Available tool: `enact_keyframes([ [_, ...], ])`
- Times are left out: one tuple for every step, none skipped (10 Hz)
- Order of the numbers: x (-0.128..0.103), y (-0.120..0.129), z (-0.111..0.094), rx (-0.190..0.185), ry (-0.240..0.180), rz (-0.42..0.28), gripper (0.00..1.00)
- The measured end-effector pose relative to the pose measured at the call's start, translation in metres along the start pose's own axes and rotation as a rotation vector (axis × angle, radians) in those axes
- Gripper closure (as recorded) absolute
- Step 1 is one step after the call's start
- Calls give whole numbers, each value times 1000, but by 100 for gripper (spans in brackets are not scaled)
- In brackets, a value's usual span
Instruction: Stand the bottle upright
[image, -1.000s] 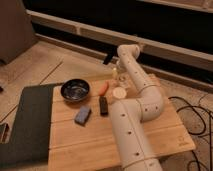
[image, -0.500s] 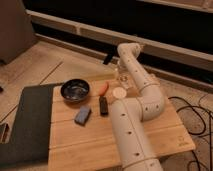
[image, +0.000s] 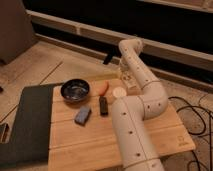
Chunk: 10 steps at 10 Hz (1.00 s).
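We look down on a light wooden table (image: 170, 135) standing on a pale floor, with a dark wall and a low ledge behind it and black cables (image: 196, 116) looping on the floor past the table's right edge. A dark grey mat (image: 30, 125) lies along the table's left edge.

The white arm (image: 146, 100) rises from the near edge, bends at a thick elbow over the right half, and reaches back and down to the far edge. There the gripper (image: 123, 75) hangs low with its jaws closed. The bottle (image: 127, 83) shows only as a pale, clear shape right against the gripper at the far edge, just behind the white cup (image: 119, 92). We cannot tell whether it is clamped or whether it stands or leans.

An orange carrot-like piece (image: 103, 87) lies just left of the cup, and a dark bowl (image: 75, 91) sits further left, near the mat's edge. Toward the table's middle lie a small black block (image: 103, 105) and, beside it, a blue-grey piece (image: 82, 115).
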Motion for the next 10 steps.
enact_keyframes([
  [1,2,1,0,11,-4,100],
  [2,9,3,-1,28,-15,100],
  [2,14,4,-3,38,-24,100],
  [1,21,5,-5,46,-34,100],
  [0,29,5,-10,53,-46,100],
  [0,36,5,-11,57,-55,100],
  [0,41,4,-11,57,-63,100],
  [0,51,-4,0,44,-81,100],
  [2,55,-13,20,27,-94,100],
  [5,58,-32,67,-10,-116,100],
])
